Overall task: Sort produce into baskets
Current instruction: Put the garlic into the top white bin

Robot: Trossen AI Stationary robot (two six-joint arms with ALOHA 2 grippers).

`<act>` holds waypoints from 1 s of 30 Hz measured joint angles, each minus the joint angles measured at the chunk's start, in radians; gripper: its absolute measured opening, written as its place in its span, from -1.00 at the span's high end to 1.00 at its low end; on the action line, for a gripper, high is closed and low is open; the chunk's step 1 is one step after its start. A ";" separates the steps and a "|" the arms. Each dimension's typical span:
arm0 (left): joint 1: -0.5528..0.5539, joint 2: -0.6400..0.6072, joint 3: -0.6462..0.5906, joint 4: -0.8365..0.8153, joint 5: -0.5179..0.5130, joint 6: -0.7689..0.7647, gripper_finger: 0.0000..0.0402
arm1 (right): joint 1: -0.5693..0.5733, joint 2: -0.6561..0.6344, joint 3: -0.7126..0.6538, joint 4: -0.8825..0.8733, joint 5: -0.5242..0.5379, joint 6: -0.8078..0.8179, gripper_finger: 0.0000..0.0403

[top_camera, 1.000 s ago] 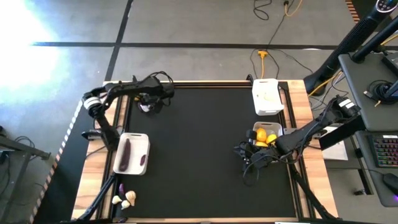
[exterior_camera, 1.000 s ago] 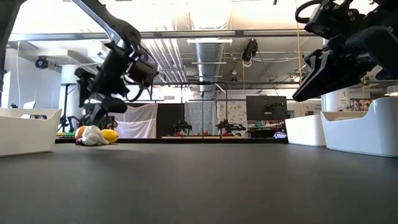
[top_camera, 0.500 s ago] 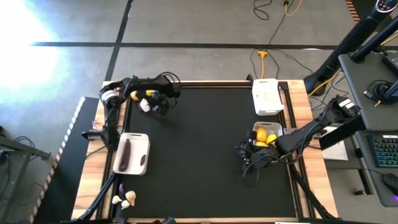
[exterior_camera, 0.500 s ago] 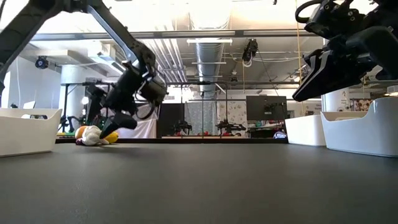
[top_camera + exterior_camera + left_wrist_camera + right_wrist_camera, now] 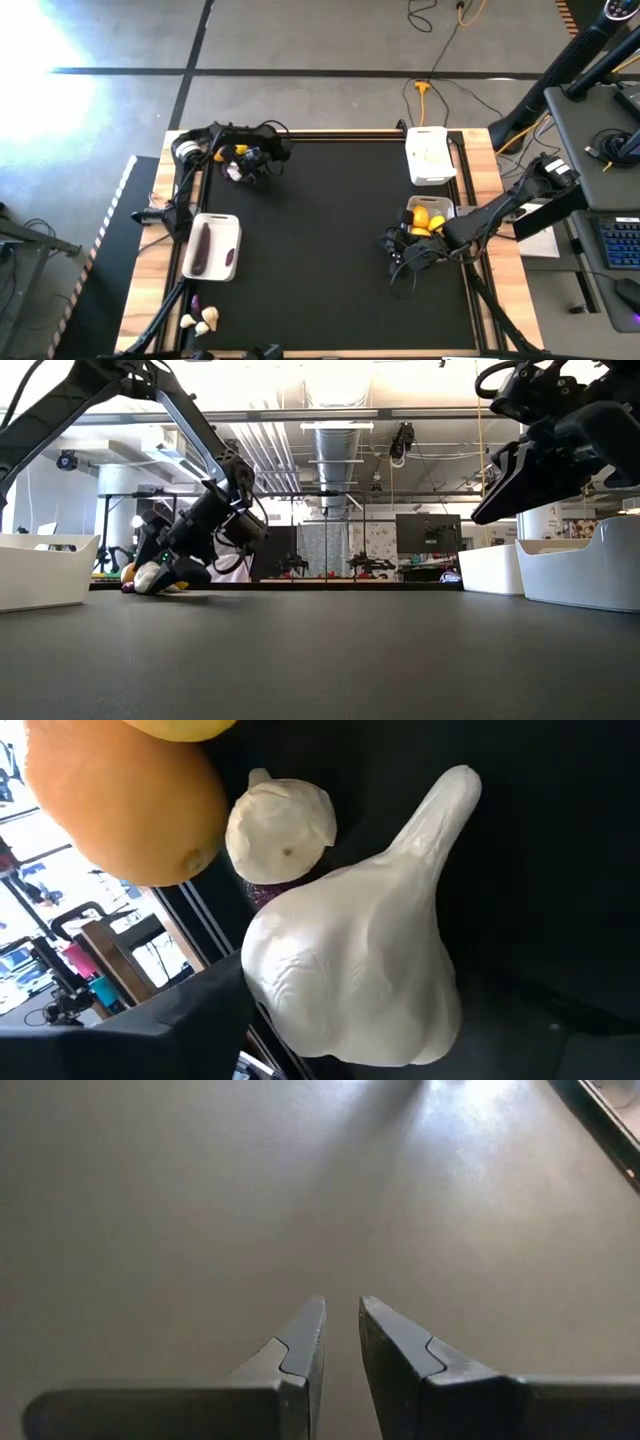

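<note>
At the far left corner lies a small heap of produce: a large garlic bulb [image 5: 360, 960], a smaller bulb [image 5: 280, 825] on a dark purple piece [image 5: 270, 895], and an orange and a yellow lemon [image 5: 130, 800]. My left gripper [image 5: 243, 166] is down at the table around the large bulb [image 5: 150, 578], tilted steeply and open. My right gripper [image 5: 400, 265] hangs slightly open above the mat at the right, holding nothing. Three white baskets: one [image 5: 236, 222] with purple pieces at the left, one [image 5: 448, 203] with lemons at the right, and one [image 5: 410, 170] at the far right. My left gripper straddles the large garlic bulb's fat end, slanting down from the right. One finger [image 5: 190, 1030] lies right beside the bulb's side [image 5: 262, 995]; the other is out of frame. Whether the fingers touch the bulb I cannot tell. The bulb rests on the mat.
Three garlic bulbs [image 5: 203, 322] and a purple piece [image 5: 195, 300] lie on the mat at the near left corner. The black mat's middle [image 5: 320, 240] holds nothing. Cables trail off the far edge.
My left gripper has sunk from above the heap down to the table at the far left corner, tipping more steeply, and now stands around the large garlic bulb. The produce has stayed where it was.
</note>
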State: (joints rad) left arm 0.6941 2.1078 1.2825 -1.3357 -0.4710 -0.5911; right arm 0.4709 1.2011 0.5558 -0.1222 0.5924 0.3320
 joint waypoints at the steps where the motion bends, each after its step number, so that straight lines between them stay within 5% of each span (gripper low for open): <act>1: 0.000 0.000 0.000 0.000 0.001 0.000 -0.34 | 0.000 0.000 -0.001 -0.001 0.000 0.004 0.71; 6: -0.006 0.003 0.007 -0.012 0.009 0.004 -0.08 | 0.000 0.005 -0.001 0.001 0.000 0.009 0.71; 17: -0.206 -0.058 0.089 -0.147 0.059 0.074 -0.19 | 0.000 0.007 -0.002 0.000 -0.001 0.009 0.71; 24: -0.440 -0.132 0.084 0.218 0.243 0.162 -0.15 | 0.000 0.008 -0.002 0.001 0.002 0.045 0.71; 30: -0.588 -0.136 0.030 0.614 0.294 0.233 -0.14 | 0.000 0.022 -0.006 0.062 0.016 0.064 0.71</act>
State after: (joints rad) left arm 0.1061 1.9719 1.3128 -0.7220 -0.1772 -0.3576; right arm 0.4709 1.2235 0.5495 -0.0597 0.6082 0.3965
